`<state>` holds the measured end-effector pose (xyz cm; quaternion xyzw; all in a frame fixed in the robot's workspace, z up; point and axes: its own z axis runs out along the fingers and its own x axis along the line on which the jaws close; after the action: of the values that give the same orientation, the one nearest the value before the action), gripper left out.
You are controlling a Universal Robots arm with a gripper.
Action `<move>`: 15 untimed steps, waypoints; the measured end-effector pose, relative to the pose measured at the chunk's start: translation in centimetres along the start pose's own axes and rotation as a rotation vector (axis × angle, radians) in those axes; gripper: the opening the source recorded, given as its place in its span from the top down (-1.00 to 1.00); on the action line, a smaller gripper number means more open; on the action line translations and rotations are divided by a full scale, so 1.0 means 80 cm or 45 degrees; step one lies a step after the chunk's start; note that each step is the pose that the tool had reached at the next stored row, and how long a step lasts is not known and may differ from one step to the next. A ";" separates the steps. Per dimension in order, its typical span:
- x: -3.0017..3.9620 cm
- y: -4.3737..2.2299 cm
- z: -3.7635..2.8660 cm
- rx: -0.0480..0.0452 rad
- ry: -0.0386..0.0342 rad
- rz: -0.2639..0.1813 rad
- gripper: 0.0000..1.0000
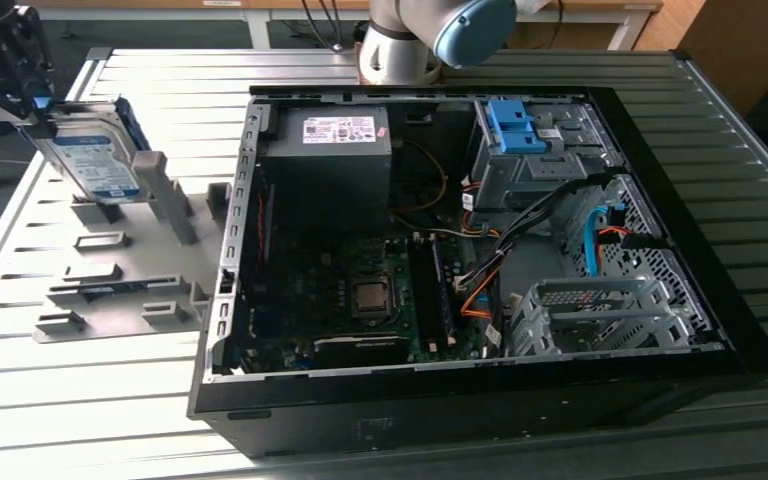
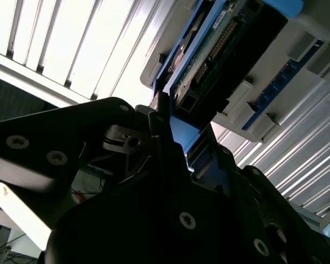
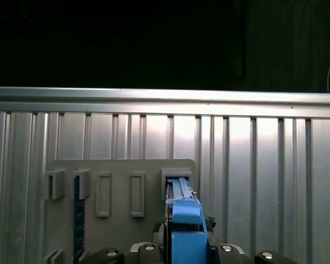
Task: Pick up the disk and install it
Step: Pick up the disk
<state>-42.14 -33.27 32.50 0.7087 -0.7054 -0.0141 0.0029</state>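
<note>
Where the slatted metal worktop [image 1: 171,75] ends on the exterior view's left, we see the black gripper [image 1: 40,108] clenched on the blue plastic frame of the disk [image 1: 88,150], a flat silver drive tilted just over the grey slotted rack [image 1: 157,262]. Beside the rack lies the open black computer case [image 1: 491,410], its grey power supply [image 1: 324,180], perforated steel cage [image 1: 584,315] and blue clip [image 1: 511,125] well apart from the disk.

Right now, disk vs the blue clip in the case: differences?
The disk stands on edge outside the case, held by the tool; the blue clip sits in the case's drive cage. The disk carries a labelled drive; the blue clip is bare. Both have blue plastic.
</note>
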 end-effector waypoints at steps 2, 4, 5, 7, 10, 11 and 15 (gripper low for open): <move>-0.0001 0.0001 -0.0025 0.000 -0.0002 0.000 0.27; -0.0001 0.0001 -0.0048 0.000 0.0000 0.000 0.27; -0.0001 0.0001 -0.0059 0.000 0.0000 0.000 0.27; -0.0001 0.0001 -0.0061 0.000 -0.0002 0.000 0.27; -0.0001 0.0001 -0.0067 0.000 -0.0001 0.000 0.27; -0.0001 0.0001 -0.0067 0.000 -0.0001 0.000 0.27; -0.0001 0.0002 -0.0086 0.000 -0.0001 0.000 0.27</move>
<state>-42.14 -33.27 33.19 0.7087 -0.7054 -0.0141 0.0028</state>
